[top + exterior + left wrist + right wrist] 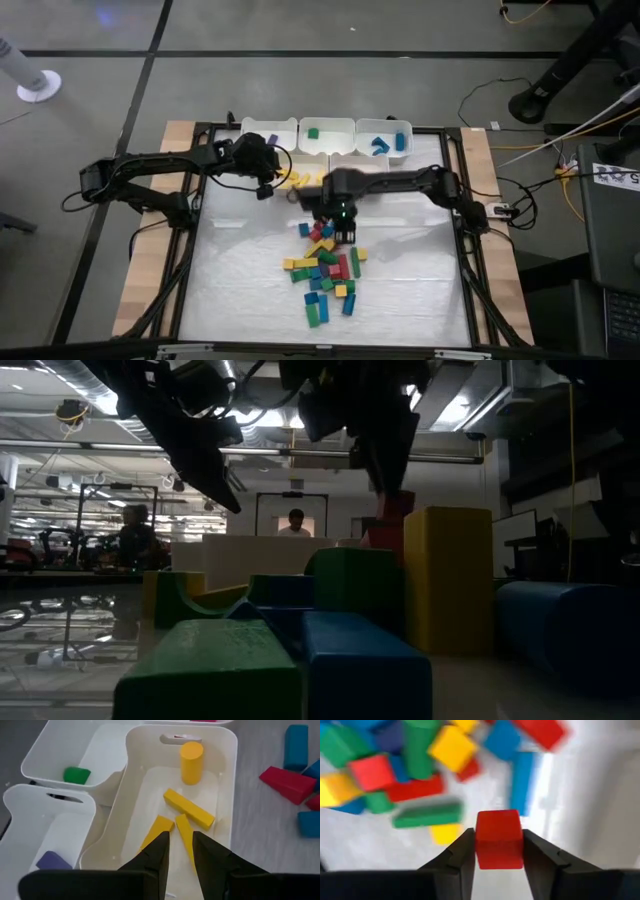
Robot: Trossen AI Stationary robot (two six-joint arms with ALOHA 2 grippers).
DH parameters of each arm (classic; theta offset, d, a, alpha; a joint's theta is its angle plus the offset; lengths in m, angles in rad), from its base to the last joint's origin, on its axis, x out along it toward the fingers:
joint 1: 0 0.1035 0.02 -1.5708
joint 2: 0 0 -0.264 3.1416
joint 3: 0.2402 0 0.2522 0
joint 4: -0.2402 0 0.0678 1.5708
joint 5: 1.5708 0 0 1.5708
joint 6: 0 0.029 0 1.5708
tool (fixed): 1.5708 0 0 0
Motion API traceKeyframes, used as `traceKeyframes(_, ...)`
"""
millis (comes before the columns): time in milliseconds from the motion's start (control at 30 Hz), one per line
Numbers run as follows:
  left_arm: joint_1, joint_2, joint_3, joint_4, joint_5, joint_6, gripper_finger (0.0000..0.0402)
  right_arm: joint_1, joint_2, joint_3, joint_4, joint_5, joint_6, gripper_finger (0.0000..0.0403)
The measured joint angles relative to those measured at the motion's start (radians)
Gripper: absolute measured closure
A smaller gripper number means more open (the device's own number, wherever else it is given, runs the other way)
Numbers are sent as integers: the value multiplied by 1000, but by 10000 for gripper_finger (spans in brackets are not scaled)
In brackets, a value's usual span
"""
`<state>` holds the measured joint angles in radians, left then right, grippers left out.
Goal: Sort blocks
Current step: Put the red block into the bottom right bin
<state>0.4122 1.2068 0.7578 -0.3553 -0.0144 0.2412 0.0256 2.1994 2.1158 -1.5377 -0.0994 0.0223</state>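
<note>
**Right claw clamped on a red cube above the block pile**

A pale worktop (pixel 240 290) carries five white bins (pixel 327 133) along its far edge and a loose pile of blocks (pixel 325 275) in red, yellow, green and blue near the middle. The yellow bin (pixel 220 780) holds four yellow blocks; the neighbouring bins hold a green block (pixel 77 774) and a purple block (pixel 50 861).

The left claw (pixel 179 851) hangs over the yellow bin, its fingers slightly apart and holding nothing.

The right claw (pixel 496 851) sits over the far end of the pile, clamped on a red cube (pixel 499 839). The cube fills the gap between the two fingers, which press on its opposite flat sides, and it looks lifted clear of the blocks beneath.

The cube appears rigid, light and smooth-faced. Flat parallel sides suit a squeeze across the middle; a grip near an edge or corner could let it twist or slip.
</note>
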Motion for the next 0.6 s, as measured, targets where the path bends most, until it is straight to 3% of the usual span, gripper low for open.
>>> traceKeyframes(200,0,-3,0,1,8,-50,327,-105,0,75,-29,164,-112,266)
traceKeyframes(600,0,-9,0,38,8,-51,327,-278,0,76,-10,237,-212,243)
